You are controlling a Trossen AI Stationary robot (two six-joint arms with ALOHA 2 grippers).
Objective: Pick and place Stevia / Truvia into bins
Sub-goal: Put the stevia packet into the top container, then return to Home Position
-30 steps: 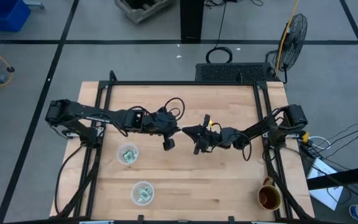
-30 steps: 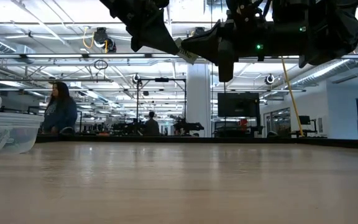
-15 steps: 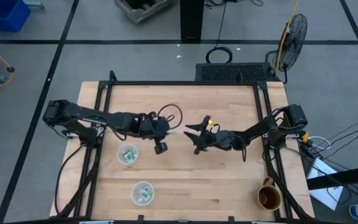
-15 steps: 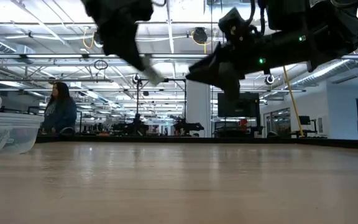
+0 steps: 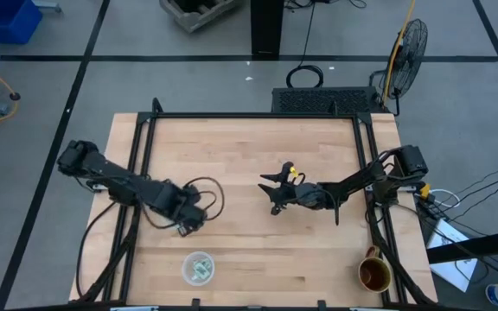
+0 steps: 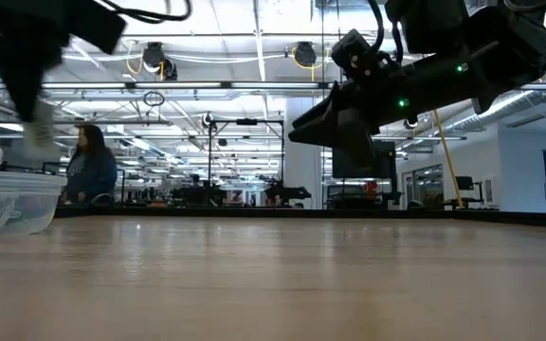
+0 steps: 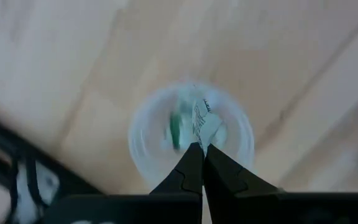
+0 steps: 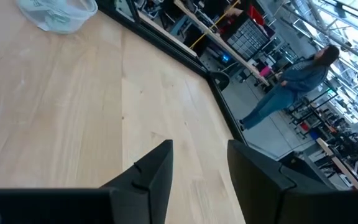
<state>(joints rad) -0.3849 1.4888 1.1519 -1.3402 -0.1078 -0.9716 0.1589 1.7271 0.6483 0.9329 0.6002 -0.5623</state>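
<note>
Sachets (image 7: pixel 194 121) judged light, thin and limp; best nipped by an edge. Left pincer (image 7: pixel 197 163), fingers pressed together on a sachet's edge, hangs over one cup (image 7: pixel 143 134) holding several. Second cup (image 5: pixel 198 267) also holds sachets. Right pincer (image 8: pixel 199 163), spread and empty, waits mid-tabletop (image 5: pixel 249 147).

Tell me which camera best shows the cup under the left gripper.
The left wrist view: the cup sits right beyond the left gripper, with green-and-white sachets inside. In the high view the left arm covers it; only the other cup shows. The low view catches clear cups at the table's edge. The right wrist view shows a cup far off.
</note>
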